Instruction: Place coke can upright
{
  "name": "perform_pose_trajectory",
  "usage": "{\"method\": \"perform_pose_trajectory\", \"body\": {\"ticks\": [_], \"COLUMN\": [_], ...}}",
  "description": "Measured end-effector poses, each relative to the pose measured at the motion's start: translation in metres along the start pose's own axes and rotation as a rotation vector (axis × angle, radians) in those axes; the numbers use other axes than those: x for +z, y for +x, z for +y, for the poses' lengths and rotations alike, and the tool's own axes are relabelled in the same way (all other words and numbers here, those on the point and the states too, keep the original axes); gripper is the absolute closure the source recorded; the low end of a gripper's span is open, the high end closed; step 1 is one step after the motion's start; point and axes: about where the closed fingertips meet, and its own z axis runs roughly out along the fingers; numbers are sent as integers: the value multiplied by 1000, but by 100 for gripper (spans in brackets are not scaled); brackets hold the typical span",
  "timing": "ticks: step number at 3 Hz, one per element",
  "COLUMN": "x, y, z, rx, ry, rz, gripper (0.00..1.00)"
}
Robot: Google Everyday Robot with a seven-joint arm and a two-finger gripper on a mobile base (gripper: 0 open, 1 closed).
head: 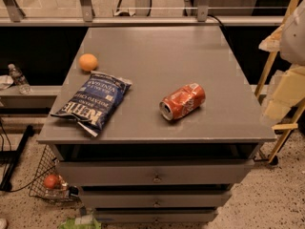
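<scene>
The coke can (183, 101) lies on its side on the grey cabinet top (157, 51), right of centre and near the front edge. It is red with white lettering and dented, and its silver top faces front left. My gripper (279, 109) shows as pale cream shapes at the right edge of the view, beyond the cabinet's right side. It is well away from the can and holds nothing that I can see.
A blue chip bag (93, 102) lies at the front left of the top. A round orange fruit (88, 62) sits behind it near the left edge. Drawers (156, 175) are below. A wire basket (50, 180) and a water bottle (19, 78) are on the left. A wooden frame (276, 46) stands on the right.
</scene>
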Motion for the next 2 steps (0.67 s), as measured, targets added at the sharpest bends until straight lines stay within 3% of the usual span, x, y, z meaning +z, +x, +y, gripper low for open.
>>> {"method": "perform_pose_trajectory", "body": {"ticks": [1,2], "x": [0,12], "y": [0,-18], "z": [0,-4], "rx": [0,-107], "ry": [0,-3], "rz": [0,-32], "gripper": [0,0]}}
